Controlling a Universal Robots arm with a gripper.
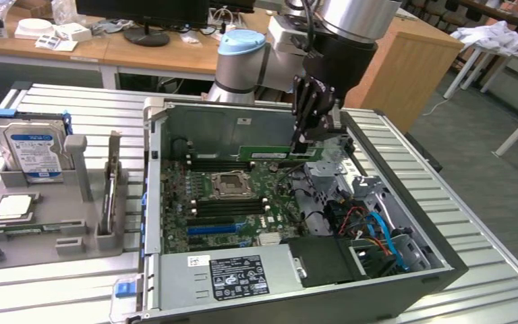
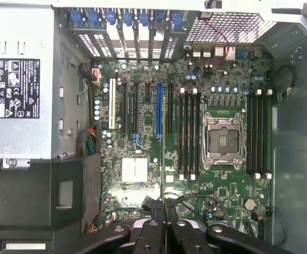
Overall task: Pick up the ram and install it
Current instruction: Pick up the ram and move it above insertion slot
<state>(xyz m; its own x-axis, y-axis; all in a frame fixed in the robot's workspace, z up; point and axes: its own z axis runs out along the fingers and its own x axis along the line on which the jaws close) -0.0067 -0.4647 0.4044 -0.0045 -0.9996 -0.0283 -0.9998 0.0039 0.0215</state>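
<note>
Exterior view, jaws clamped on ram (image 1: 264,154), over motherboard (image 1: 207,210)

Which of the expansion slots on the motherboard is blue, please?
The long slot lying between the white slot and the processor socket; black slots flank it on both sides.

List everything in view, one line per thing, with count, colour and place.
table: one, silver slats, centre of the exterior view.
case: one, grey, open on the table.
motherboard: one, green, inside the case.
power supply: one, silver with black label, inside the case.
tray: one, grey, on the exterior view's left of the case.
hard drive: one, silver with blue label, standing in the tray.
processor: one, silver, lying in the tray.
ram: one, green, held above the motherboard.
arm: one, grey with blue cap, over the case.
claw: one, black, shut on the ram.
</note>
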